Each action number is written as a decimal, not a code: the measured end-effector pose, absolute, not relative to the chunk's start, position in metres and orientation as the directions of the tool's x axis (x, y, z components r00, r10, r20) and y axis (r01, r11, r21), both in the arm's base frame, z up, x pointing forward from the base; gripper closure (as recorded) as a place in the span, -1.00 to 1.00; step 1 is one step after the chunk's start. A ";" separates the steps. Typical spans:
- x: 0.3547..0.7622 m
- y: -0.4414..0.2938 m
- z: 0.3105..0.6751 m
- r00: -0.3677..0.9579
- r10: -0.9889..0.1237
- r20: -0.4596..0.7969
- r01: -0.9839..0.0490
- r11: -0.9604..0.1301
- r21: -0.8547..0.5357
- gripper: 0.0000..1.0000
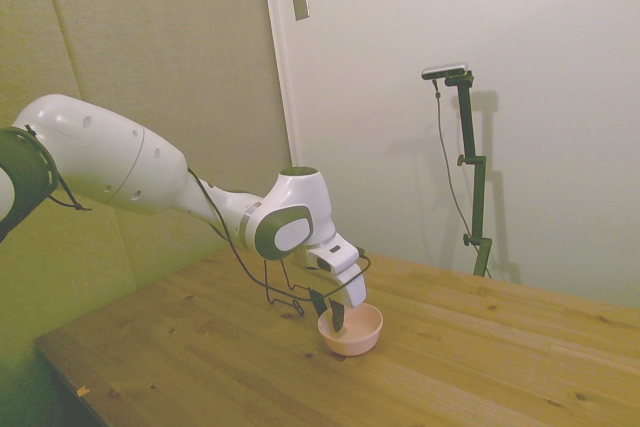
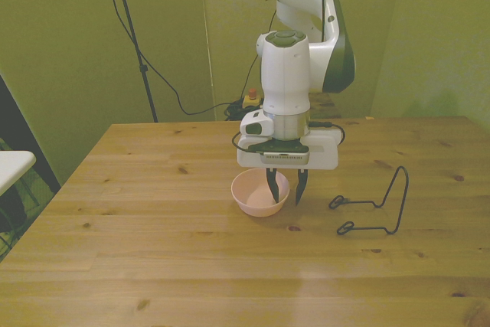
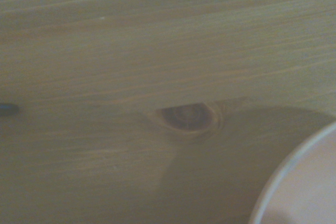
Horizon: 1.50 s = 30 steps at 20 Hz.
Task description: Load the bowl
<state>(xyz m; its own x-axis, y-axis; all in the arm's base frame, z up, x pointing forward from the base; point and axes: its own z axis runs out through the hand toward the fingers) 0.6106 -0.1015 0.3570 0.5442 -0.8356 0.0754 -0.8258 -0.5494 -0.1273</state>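
Reaching down over the wooden surface [image 2: 153, 227], the white Franka arm [image 2: 287, 74] holds its wrist vertical, with the gripper [image 2: 286, 188] pointing straight at the boards. In the front view its two dark fingers [image 2: 272, 187] stand apart, straddling the rim of the pale pink bowl [image 2: 259, 193] at the bowl's 3 o'clock side: one finger dips inside the bowl, the other hangs just outside the rim. The gripper is parted; whether the fingers press the rim cannot be told. The bowl sits upright near the middle of the surface and nothing shows in the part of its inside that is in view. In the side view, the same finger [image 1: 338, 315] enters the bowl [image 1: 352, 332] from above. A thin black wire rack [image 2: 375, 204] stands on the surface at 3 o'clock from the bowl in the front view, apart from it. The wrist view shows wood grain, a knot [image 3: 185, 117] and a blurred arc of the bowl's rim [image 3: 286, 166].
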 end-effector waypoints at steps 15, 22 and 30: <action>0.605 -0.128 0.403 0.582 -0.813 -0.016 -0.778 -0.551 -0.303 1.00; 0.595 -0.108 0.451 0.615 -0.780 -0.113 -0.732 -0.512 -0.450 1.00; 0.608 -0.076 0.487 0.688 -0.717 -0.116 -0.646 -0.532 -0.547 1.00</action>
<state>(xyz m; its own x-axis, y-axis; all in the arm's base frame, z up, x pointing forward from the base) 0.6077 -0.0757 0.4875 0.6878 -0.7166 -0.1159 -0.6464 -0.5319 -0.5470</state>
